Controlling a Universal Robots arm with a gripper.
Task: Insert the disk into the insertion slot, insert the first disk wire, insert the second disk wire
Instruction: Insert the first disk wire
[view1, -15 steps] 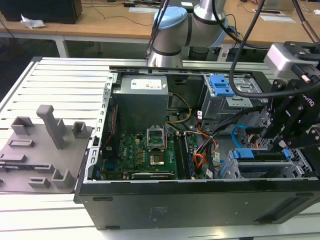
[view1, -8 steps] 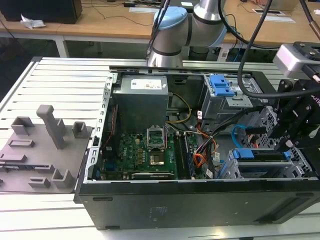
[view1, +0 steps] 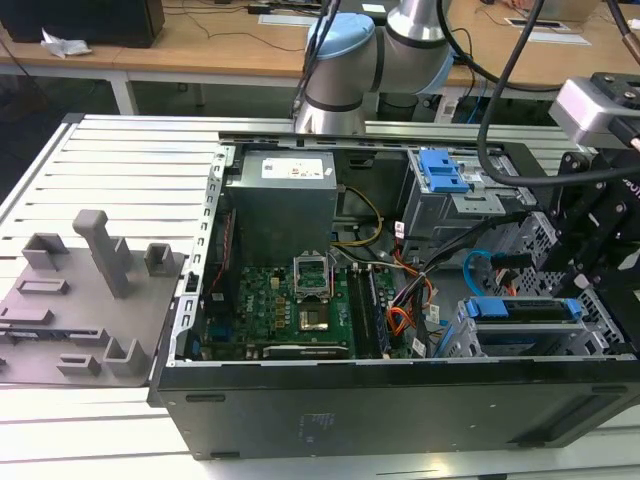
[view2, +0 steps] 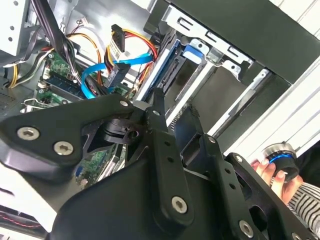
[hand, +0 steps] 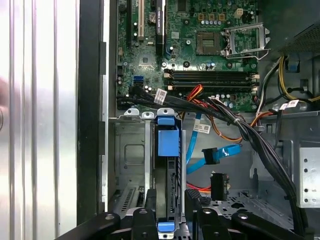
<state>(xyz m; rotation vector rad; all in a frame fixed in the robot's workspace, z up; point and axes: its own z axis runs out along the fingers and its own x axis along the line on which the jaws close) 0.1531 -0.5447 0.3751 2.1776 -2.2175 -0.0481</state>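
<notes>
The disk (hand: 168, 172) stands on edge inside the insertion slot (hand: 129, 150), with its bright blue caddy end (hand: 168, 142) showing; in the exterior view the disk (view1: 522, 310) sits in the grey cage (view1: 468, 342) at the case's right end. My gripper (hand: 171, 209) hovers over the disk, open, its fingers (hand: 145, 220) straddling it with nothing held. The second disk wire (hand: 220, 154), a light-blue flat cable, loops loose beside the cage with its plug free, as the second wrist view (view2: 94, 75) also shows. A black plug (hand: 217, 186) on orange-red wires hangs near it.
A taller grey cage with a blue latch (view1: 441, 170) stands behind the slot. A thick black cable bundle (hand: 250, 135) crosses above the motherboard (hand: 210, 50). A person's hand (view2: 272, 172) holds a blue-ringed knob outside the case. Grey fixtures (view1: 90, 290) lie at the exterior view's left.
</notes>
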